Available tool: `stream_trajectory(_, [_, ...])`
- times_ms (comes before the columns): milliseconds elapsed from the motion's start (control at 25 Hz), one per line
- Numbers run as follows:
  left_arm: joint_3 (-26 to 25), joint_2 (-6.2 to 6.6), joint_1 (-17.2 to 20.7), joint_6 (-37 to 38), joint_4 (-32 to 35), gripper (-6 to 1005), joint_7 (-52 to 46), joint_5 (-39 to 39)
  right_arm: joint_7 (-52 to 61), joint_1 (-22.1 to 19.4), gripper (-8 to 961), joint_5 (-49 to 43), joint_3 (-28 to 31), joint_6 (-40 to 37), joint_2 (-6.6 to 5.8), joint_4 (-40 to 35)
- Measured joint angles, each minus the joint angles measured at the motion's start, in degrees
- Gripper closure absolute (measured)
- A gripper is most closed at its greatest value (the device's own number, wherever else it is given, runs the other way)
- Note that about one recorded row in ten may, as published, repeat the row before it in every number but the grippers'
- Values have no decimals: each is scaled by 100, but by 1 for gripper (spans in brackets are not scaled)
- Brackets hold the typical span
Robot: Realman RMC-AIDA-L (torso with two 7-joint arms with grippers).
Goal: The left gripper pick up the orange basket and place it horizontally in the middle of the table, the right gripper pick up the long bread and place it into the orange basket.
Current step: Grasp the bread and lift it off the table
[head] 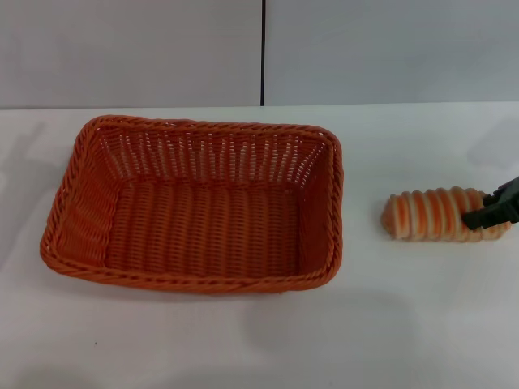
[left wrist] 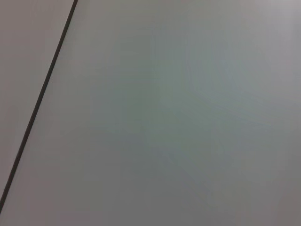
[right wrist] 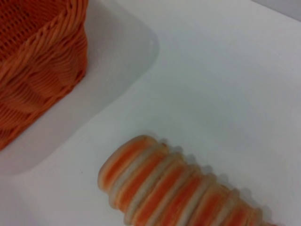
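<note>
The orange basket [head: 195, 203] lies lengthwise in the middle of the white table [head: 243, 340], open side up and with nothing in it. One corner of the basket [right wrist: 37, 61] shows in the right wrist view. To its right, the long bread [head: 434, 214] rests on the table, cream with orange stripes; the right wrist view shows the long bread [right wrist: 174, 188] from close above. My right gripper [head: 489, 209] is at the bread's right end, overlapping it. The left gripper is out of view.
A grey wall with a dark vertical seam [head: 263, 53] rises behind the table. The left wrist view holds only the wall and its seam [left wrist: 42, 94]. Bare tabletop separates the basket from the bread and runs along the front.
</note>
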Motion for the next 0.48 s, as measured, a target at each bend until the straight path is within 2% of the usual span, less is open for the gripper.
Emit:
stream_trajectory(240, [0, -6, 0, -2, 0, 214, -5, 0, -1, -1, 545, 19, 0, -42, 6, -46])
stream_trajectory(480, [24, -8, -3, -2, 0, 214, -8, 0, -14, -29, 588, 26, 15, -77, 65, -157])
